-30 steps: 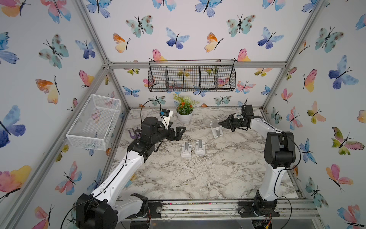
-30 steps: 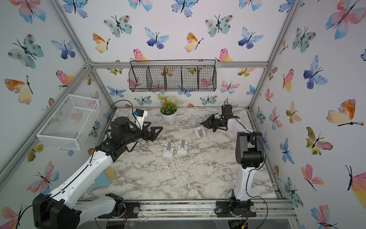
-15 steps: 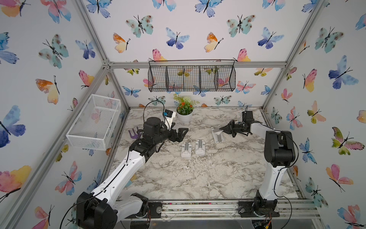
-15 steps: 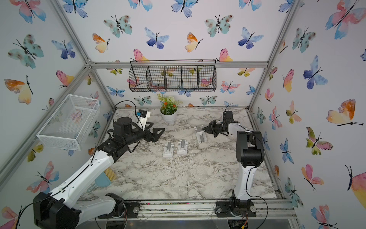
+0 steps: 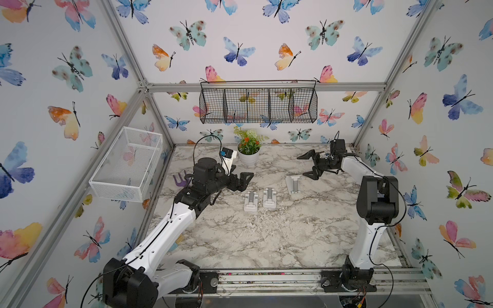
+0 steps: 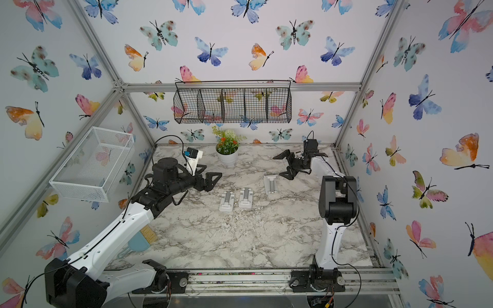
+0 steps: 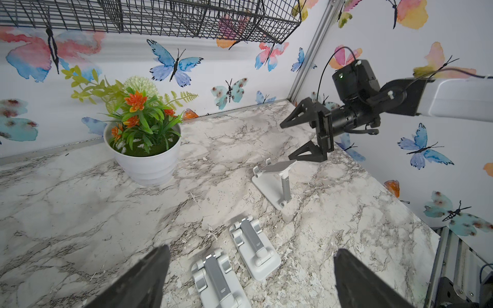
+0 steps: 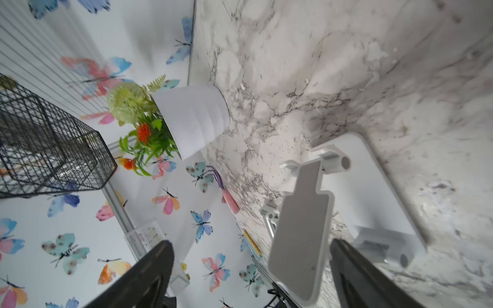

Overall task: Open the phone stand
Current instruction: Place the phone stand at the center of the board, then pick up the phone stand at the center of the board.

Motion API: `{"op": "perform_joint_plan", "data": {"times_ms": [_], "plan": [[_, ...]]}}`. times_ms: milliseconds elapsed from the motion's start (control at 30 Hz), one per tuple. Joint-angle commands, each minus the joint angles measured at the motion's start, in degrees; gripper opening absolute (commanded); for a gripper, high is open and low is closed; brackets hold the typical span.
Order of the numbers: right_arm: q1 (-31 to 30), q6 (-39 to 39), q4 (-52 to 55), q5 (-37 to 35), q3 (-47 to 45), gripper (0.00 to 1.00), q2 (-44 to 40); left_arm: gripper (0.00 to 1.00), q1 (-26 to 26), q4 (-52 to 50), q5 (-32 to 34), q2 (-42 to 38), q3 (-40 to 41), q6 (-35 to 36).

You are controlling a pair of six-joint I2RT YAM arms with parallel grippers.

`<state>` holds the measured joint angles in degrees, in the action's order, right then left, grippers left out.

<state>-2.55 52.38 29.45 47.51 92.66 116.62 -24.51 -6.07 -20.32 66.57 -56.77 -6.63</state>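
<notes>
Three white phone stands sit on the marble table (image 5: 266,240). Two lie folded flat side by side (image 5: 251,200) (image 5: 270,197), also in the left wrist view (image 7: 217,277) (image 7: 254,245). The third phone stand (image 5: 293,184) (image 6: 270,184) (image 7: 277,184) is unfolded, its plate (image 8: 301,240) raised on the grey arm. My right gripper (image 5: 305,166) (image 8: 250,274) is open just behind it; the plate stands between the jaws close to one finger, ungripped. My left gripper (image 5: 244,181) (image 7: 250,280) hovers open behind the folded pair, holding nothing.
A potted plant (image 5: 249,149) stands at the back centre. A black wire basket (image 5: 258,105) hangs on the back wall and a white mesh basket (image 5: 128,162) on the left wall. A purple tool (image 5: 180,181) and a brush with dustpan (image 6: 138,238) lie along the left edge.
My right gripper went from shut on the unfolded stand's plate to wide open, after lowering slightly. The stand now rests on the table. My left arm shifted a little towards the folded stands.
</notes>
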Motion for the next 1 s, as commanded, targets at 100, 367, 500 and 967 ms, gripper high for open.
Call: {"op": "perform_joint_plan", "data": {"times_ms": [100, 367, 500, 967], "plan": [[-0.54, -12.12, 16.75, -15.62, 4.05, 0.98, -5.59, 0.98, -0.28, -1.81, 1.44, -3.31, 1.23, -0.04], [-8.82, -18.83, 26.15, -31.11, 7.24, 0.98, -10.46, 0.98, -0.29, -5.78, 2.72, -8.19, 3.54, -0.59], [-15.55, -17.8, 27.94, -38.0, 7.17, 0.98, -12.59, 0.98, -0.36, -8.34, 3.58, -11.52, 4.79, -0.36], [-36.97, -6.33, 26.53, -45.89, 3.61, 0.98, -9.25, 0.98, -0.36, -13.32, 5.35, -19.14, 8.57, 0.39]]}}
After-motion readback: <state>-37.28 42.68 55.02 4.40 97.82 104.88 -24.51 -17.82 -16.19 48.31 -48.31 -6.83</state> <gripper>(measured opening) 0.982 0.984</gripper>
